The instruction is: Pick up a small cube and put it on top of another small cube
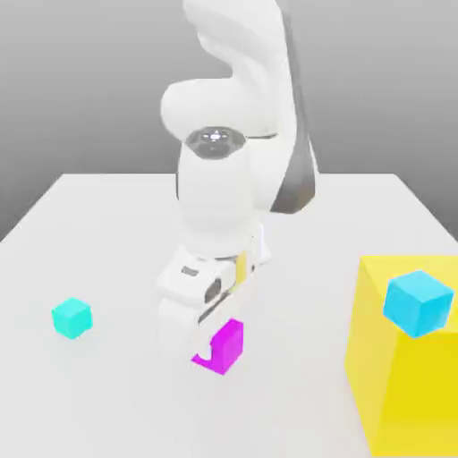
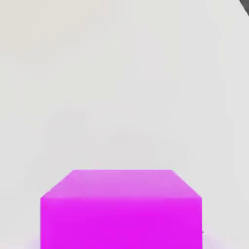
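Leftmost on the white desk (image 1: 107, 224) in the exterior view sits a turquoise cube (image 1: 72, 318), alone and well apart from everything else. It looks like a fair candidate for the base of the stack.

Next, near the middle, the white Panda arm (image 1: 224, 179) bends down over the desk, and its gripper (image 1: 210, 344) meets the small magenta cube (image 1: 222, 346). The white hand covers part of the cube's side toward the exterior view's left. The fingers themselves are hard to make out, yet they appear to be spread open and not pinching the cube. In the hand view the magenta cube (image 2: 121, 209) sits close under the camera, top face and one side face showing, edges crisp and square. Whether it rests on the desk or is just clear of it I cannot tell.

As for handling, I judge it stiff and light: a plain solid block with flat, parallel faces and no give. The smooth sides could slip, so the hold belongs mid-height on two opposing faces, centred, to keep it level when it is set down on another small top.

Farthest toward the exterior view's right stands the big yellow block (image 1: 402, 376), with a sky-blue cube (image 1: 418, 302) near its upper edge; whether that cube rests on it I cannot tell.
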### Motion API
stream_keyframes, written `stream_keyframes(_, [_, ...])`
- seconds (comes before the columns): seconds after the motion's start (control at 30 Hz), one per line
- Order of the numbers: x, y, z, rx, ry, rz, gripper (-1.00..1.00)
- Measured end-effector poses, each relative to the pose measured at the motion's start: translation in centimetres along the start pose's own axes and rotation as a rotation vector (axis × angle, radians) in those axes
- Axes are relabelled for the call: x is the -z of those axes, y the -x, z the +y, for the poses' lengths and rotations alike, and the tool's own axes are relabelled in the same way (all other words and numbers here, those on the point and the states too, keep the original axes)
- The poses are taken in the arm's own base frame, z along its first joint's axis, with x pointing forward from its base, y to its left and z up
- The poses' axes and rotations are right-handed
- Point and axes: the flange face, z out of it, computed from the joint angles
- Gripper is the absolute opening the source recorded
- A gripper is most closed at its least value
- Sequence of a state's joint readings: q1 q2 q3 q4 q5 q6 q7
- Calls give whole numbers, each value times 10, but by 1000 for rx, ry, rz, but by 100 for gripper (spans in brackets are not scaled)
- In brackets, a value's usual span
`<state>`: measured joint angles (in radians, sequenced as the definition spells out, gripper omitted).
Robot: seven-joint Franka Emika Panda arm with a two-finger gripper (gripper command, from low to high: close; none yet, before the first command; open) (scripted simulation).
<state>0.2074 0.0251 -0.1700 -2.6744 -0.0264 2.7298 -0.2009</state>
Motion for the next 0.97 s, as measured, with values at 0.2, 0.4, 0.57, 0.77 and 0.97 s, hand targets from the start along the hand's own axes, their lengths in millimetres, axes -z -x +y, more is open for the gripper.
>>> stream_keyframes(0.2, [68, -77, -53, 28, 41, 56, -100])
stream_keyframes(0.4, [149, -128, -117, 42, 78, 115, -100])
stream_keyframes(0.57, [183, -125, -192, 178, 20, 33, -100])
stream_keyframes(0.77, [209, -94, -284, 447, -29, -23, -100])
stream_keyframes(0.97, [170, -94, -280, 446, -30, -24, 100])
